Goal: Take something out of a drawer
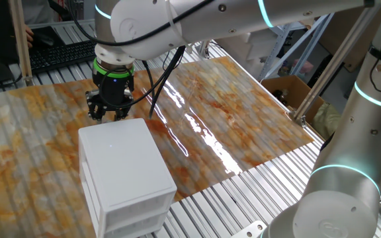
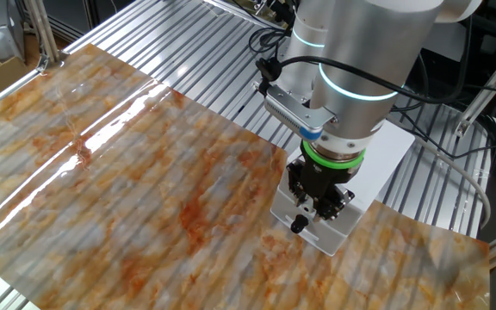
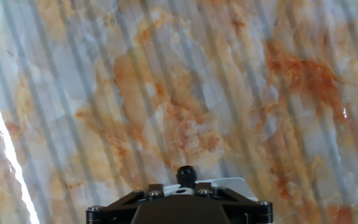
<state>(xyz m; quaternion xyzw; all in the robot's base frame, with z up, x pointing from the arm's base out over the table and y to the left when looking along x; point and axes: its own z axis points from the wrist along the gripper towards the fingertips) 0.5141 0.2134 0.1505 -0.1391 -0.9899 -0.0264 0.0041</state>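
Note:
The white two-drawer cabinet (image 1: 121, 158) stands on the marbled sheet. Its drawer fronts (image 1: 136, 210) face the far edge in one fixed view, and both look pushed in. The wooden block is hidden. My gripper (image 1: 109, 114) hangs at the cabinet's far end, by the drawer fronts, just above its top edge. In the other fixed view the gripper (image 2: 317, 207) covers the cabinet's (image 2: 390, 151) near end. Its fingers stand apart with nothing between them. The hand view shows only my gripper's housing (image 3: 179, 208), a black knob, a sliver of white and the marbled sheet.
The orange-and-grey marbled sheet (image 1: 230, 112) covers a slatted metal table (image 1: 243, 198). A cardboard box (image 1: 290, 89) sits off the table's right side. The lower part of my own arm (image 1: 349, 152) stands at the right. A keyboard (image 1: 61, 54) lies at the back left.

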